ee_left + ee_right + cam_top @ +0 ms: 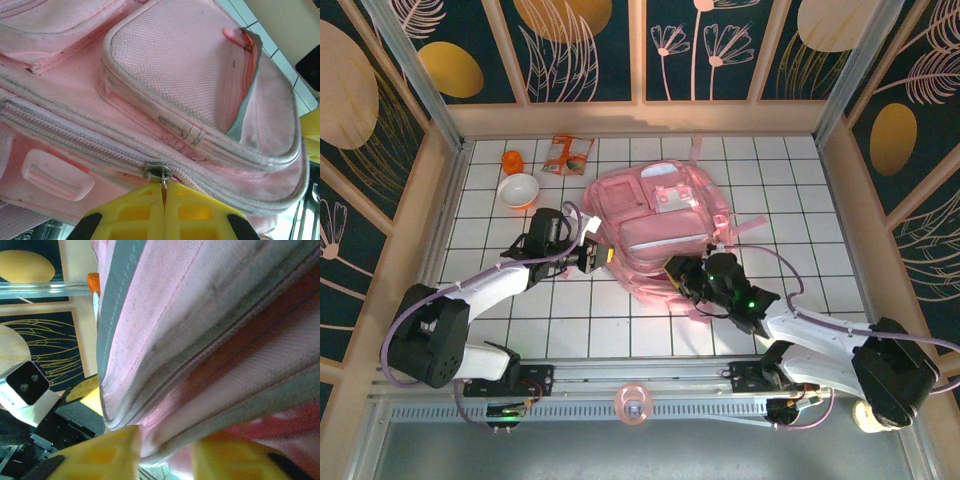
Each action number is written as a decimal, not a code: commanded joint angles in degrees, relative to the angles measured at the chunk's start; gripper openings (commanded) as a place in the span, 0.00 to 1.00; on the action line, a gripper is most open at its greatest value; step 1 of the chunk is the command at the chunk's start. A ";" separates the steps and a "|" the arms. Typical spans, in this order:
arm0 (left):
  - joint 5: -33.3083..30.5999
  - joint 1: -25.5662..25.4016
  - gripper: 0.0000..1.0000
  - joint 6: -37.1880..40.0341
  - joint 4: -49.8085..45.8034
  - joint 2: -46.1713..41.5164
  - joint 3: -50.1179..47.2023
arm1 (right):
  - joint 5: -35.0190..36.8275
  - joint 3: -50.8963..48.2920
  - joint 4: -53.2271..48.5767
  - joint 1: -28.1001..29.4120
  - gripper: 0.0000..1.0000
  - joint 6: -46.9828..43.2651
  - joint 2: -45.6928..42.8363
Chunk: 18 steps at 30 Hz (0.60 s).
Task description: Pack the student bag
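Yellow fingers [131,212] of the left end effector [164,196] pinch tight on the zip pull [163,175] of the student bag [655,225]. It lies flat in the middle of the tiled bench [800,200]. At its near edge, the right end effector [678,272] is closing on a fold of pink cloth. Farther back sit a white bowl [518,189] and a snack packet [568,153].

No writing can be read. The snack packet [568,154] at 11 o'clock on the surface [810,200] carries print too small to make out. The pale patch [672,200] on the student bag [645,238] is equally illegible.
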 commanded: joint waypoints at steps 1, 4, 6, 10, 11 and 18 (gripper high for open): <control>3.95 -0.81 0.00 1.72 1.31 -2.24 0.42 | 2.46 1.73 6.39 -0.55 0.25 -0.88 1.19; 3.84 -2.11 0.00 2.54 0.65 -2.81 0.68 | 3.30 2.86 6.47 -0.97 0.15 -1.90 1.88; 3.41 -3.72 0.00 3.93 -0.60 -3.10 1.03 | 3.45 3.91 6.16 -1.50 0.11 -2.58 2.41; 3.86 -8.84 0.00 7.18 -4.08 -2.32 2.56 | 3.09 6.11 6.00 -2.36 0.08 -4.04 3.74; 3.93 -10.05 0.00 7.73 -4.81 -2.13 3.02 | 2.98 6.55 6.07 -2.40 0.08 -4.42 4.03; 2.67 -16.76 0.39 7.64 -5.57 -2.42 6.01 | -0.99 8.82 3.25 -4.92 0.05 -8.63 4.72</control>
